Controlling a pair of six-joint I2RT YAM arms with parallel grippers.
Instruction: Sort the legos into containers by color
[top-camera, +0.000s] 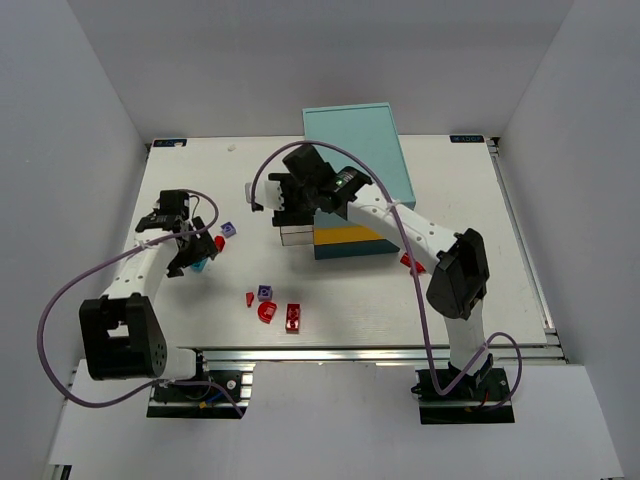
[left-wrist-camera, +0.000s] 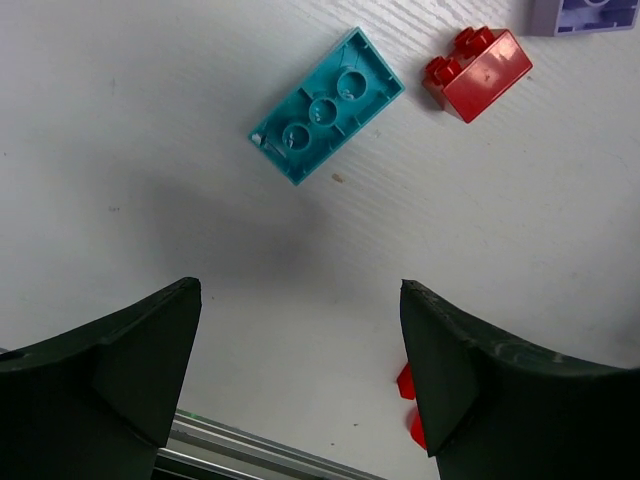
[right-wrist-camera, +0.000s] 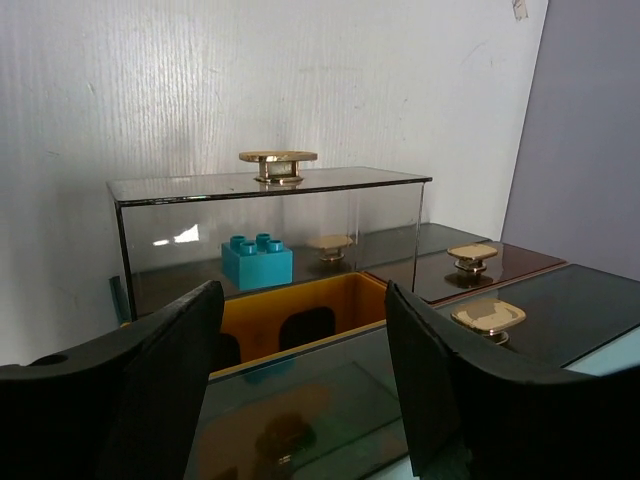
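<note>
**Top view.** Two black arm bases (top-camera: 465, 385) sit on the near aluminium rail. The white table (top-camera: 520, 260) is walled on three sides, with bare room at its far left and right. The left gripper (top-camera: 188, 252) is near the left edge, just beside a teal brick (top-camera: 203, 264). The boxy cabinet (top-camera: 350, 150), light teal over yellow and darker teal, stands mid-far. The right gripper (top-camera: 280, 205) is over the clear drawers (top-camera: 295, 233) at the cabinet's left. Red and purple legos (top-camera: 293, 317) are scattered toward the front edge. Corner tags are too small to read.

**Left wrist view.** Matte black fingers (left-wrist-camera: 120, 360) are spread wide, with nothing between them. The teal brick lies hollow side up, just beside a glossy red brick (left-wrist-camera: 478, 72) without touching it.

**Right wrist view.** The jaws stand apart and empty. One clear drawer carries a brass knob (right-wrist-camera: 278, 165), and a light blue brick (right-wrist-camera: 257, 262) shows through its wall.
</note>
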